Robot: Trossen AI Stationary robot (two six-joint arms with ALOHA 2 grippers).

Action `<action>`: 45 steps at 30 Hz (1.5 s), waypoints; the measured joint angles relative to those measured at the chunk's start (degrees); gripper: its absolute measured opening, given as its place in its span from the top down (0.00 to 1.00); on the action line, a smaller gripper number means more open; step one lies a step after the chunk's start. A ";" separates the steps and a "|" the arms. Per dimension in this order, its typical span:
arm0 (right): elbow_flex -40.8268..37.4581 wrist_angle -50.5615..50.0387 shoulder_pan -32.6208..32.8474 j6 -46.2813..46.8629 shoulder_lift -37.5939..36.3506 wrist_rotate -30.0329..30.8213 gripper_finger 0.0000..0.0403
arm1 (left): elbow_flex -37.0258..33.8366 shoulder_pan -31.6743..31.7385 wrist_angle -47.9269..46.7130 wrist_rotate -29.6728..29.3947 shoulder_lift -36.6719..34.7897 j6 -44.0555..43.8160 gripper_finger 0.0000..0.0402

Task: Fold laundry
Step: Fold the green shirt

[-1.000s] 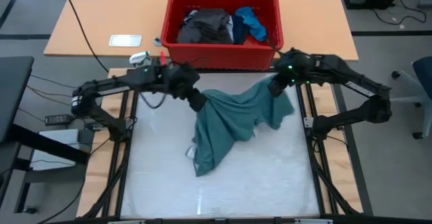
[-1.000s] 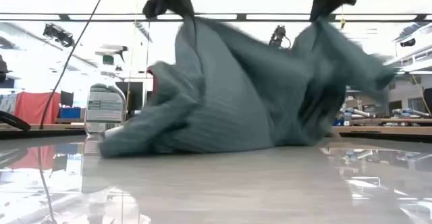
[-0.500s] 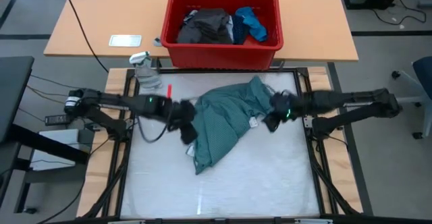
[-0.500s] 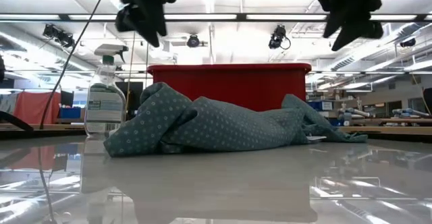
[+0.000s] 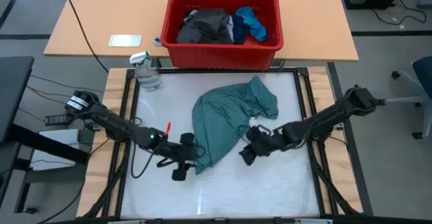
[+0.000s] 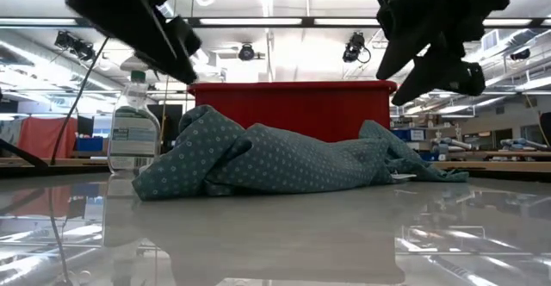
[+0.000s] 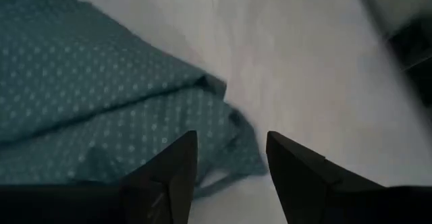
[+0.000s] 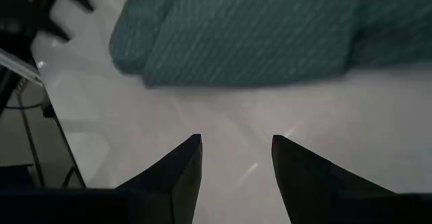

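The teal-green dotted shirt [image 5: 229,119] lies crumpled on the white table top, with its narrow near end [image 5: 201,164] pointing at the near edge. It also fills the middle of the low view [image 6: 275,161]. My left gripper [image 5: 179,169] hovers open just left of that near end, with shirt cloth [image 7: 101,109] ahead of its fingers. My right gripper [image 5: 247,154] hovers open right of the shirt's near half, and the shirt [image 8: 256,35] lies beyond it. A dark grey piece [image 5: 206,25] and a bright blue piece [image 5: 251,21] lie in the red bin.
The red bin [image 5: 223,57] stands on the wooden table beyond the far edge. A clear spray bottle [image 5: 146,72] stands at the far left corner and shows in the low view [image 6: 133,135]. Bare white table [image 5: 223,190] lies toward the near edge.
Both grippers held the shirt up near the far edge, let it go, and swept toward the near edge while dropping lower. The shirt fell from hanging between them into a crumpled heap on the table and has lain still since.
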 joint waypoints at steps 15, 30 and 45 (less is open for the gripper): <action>12.93 -5.11 10.92 6.64 16.01 6.77 0.59 | -0.58 0.21 14.07 -10.68 13.75 32.55 0.73; 12.63 -6.00 12.46 9.22 13.41 20.88 0.62 | 31.95 8.97 -16.63 -10.55 2.73 11.34 1.00; 10.99 1.31 10.71 17.66 19.47 10.95 0.39 | 37.63 14.37 -39.19 -6.36 2.40 -2.54 1.00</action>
